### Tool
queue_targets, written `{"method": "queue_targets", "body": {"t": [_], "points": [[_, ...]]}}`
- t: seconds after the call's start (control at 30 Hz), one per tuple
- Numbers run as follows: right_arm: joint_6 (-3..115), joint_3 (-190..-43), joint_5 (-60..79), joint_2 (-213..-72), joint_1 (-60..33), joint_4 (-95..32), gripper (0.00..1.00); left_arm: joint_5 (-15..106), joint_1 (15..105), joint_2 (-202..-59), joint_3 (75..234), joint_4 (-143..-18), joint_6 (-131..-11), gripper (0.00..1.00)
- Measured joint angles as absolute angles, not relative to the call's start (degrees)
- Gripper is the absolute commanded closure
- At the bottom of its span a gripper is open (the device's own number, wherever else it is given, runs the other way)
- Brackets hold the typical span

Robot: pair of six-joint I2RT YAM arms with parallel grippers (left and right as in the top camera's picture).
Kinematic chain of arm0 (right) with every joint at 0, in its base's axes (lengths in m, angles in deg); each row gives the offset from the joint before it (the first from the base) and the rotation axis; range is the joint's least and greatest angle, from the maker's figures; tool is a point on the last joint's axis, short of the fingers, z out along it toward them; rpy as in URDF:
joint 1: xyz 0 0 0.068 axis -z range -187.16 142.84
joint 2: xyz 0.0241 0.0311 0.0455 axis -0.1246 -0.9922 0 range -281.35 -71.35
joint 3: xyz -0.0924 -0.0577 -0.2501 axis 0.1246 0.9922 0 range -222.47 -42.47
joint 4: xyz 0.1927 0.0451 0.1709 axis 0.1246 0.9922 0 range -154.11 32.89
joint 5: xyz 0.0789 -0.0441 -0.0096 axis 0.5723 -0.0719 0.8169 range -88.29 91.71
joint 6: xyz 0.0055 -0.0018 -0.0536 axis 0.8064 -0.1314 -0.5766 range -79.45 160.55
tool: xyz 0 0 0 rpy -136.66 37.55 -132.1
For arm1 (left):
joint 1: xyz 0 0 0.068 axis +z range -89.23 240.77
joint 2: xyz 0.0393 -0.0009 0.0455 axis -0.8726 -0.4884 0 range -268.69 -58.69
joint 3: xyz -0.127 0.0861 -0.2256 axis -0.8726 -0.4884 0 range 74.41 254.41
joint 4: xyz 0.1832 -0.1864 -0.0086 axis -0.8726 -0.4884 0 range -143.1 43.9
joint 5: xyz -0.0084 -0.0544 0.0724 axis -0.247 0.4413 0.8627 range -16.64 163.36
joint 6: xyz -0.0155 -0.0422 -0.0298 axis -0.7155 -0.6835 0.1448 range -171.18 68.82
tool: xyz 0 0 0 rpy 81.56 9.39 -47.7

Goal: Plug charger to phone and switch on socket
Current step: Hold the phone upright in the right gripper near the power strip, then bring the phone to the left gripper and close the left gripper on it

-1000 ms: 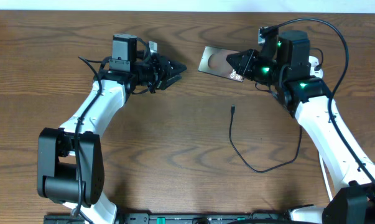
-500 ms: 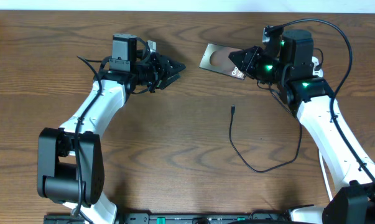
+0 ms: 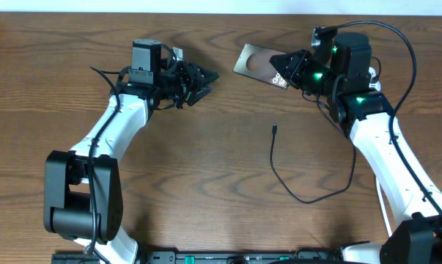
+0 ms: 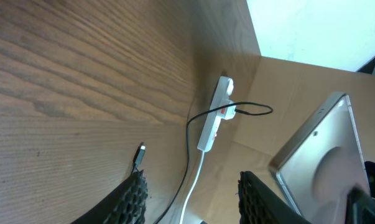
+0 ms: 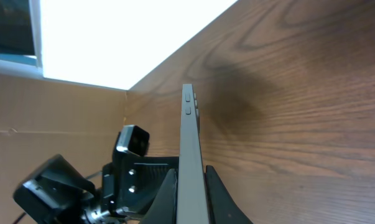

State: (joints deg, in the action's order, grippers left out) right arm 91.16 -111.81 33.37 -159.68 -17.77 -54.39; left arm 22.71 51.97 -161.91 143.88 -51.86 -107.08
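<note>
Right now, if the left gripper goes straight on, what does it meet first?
Probably the phone, held by the right gripper. The left gripper might pass just beside it; depth is unclear.

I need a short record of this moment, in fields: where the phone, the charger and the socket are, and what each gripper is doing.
phone: tilted, gripped at one end
right gripper: shut on the phone
left gripper: open, empty, pointing towards the phone across a gap
charger: lies loose on the table
plug tip: free, apart from the phone
socket: white strip on the table, neither gripper touches it
task state: charger not yet in the phone
</note>
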Motion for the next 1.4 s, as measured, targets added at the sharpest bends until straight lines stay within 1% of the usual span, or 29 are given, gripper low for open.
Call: {"method": "queue_targets", "body": {"t": [0.57, 0.63, 0.87, 0.97, 1.13, 1.3, 1.4], "points": [[101.39, -111.81, 29.74, -160.71, -17.88, -55.33, 0.99, 22.73, 51.97, -161.91, 143.88, -47.9, -111.96, 0.52], [102.92, -111.81, 29.24, -161.85, -18.14, -57.37, 0.99, 22.69, 51.97, -161.91, 143.88, -45.56, -113.97, 0.52], [108.65, -111.76, 29.04, -167.64, -20.17, -69.19, 0.99, 19.52, 51.97, -161.91, 143.9, -30.74, -125.27, 0.52], [110.99, -111.76, 29.44, -169.41, -20.81, -75.01, 0.99, 17.88, 51.97, -161.91, 143.9, -27.75, -129.44, 0.51], [114.51, -111.74, 30.4, -171.31, -21.96, -83.11, 0.99, 15.47, 51.97, -161.91, 143.9, -26.94, -133.53, 0.51], [116.74, -111.74, 30.97, -172.45, -23.19, -84.25, 0.99, 13.92, 51.97, -161.91, 143.9, -25.63, -136.13, 0.51], [118.09, -111.74, 31.17, -172.64, -24.0, -84.29, 0.99, 13.55, 51.97, -161.91, 143.9, -21.5, -137.88, 0.51]]}}
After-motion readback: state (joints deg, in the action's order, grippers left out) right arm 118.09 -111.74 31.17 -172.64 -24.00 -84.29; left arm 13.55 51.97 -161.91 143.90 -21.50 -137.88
